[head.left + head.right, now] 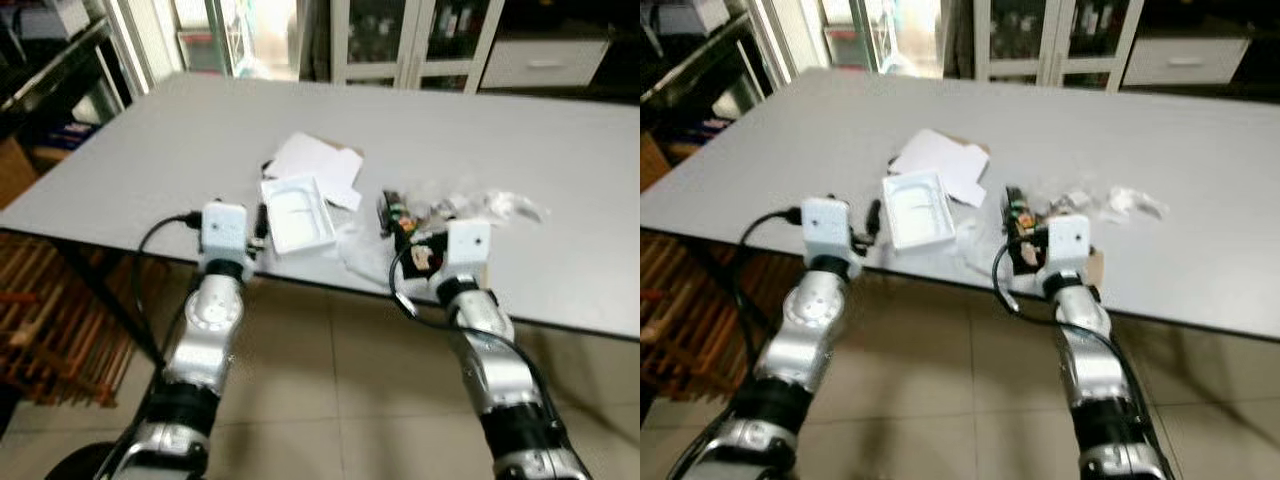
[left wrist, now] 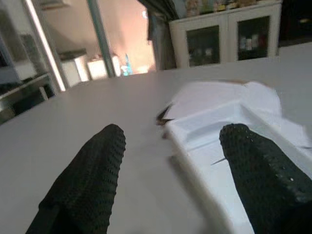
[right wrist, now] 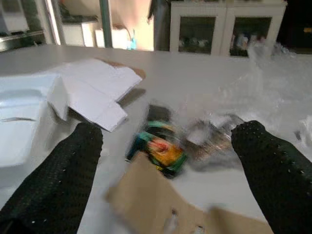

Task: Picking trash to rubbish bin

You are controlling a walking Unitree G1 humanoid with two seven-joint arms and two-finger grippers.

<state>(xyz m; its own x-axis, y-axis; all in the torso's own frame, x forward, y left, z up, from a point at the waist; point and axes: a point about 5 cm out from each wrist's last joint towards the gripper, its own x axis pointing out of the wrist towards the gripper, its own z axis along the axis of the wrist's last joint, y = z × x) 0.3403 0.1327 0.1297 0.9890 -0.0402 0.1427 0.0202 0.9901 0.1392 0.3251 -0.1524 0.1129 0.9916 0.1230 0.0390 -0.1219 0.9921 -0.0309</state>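
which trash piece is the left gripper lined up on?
The white moulded tray, nearest the table's front edge. The open left gripper has one finger over its rim. Flat white paper lies behind it; the colourful wrapper sits before the right gripper.

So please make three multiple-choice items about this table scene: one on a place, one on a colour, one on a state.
1. Where does the white tray lie?
A. On the floor
B. On the grey table, near its front edge
C. On a shelf

2. What colour is the flattened paper box behind the tray?
A. White
B. Red
C. Black

3. How is the left gripper?
A. Shut on the tray
B. Open, holding nothing
C. Shut on a cable

Answers:
1 B, the tray rests on the tabletop by the near edge.
2 A, the box is white in both eye views.
3 B, the left wrist view shows its fingers wide apart with nothing gripped between them.
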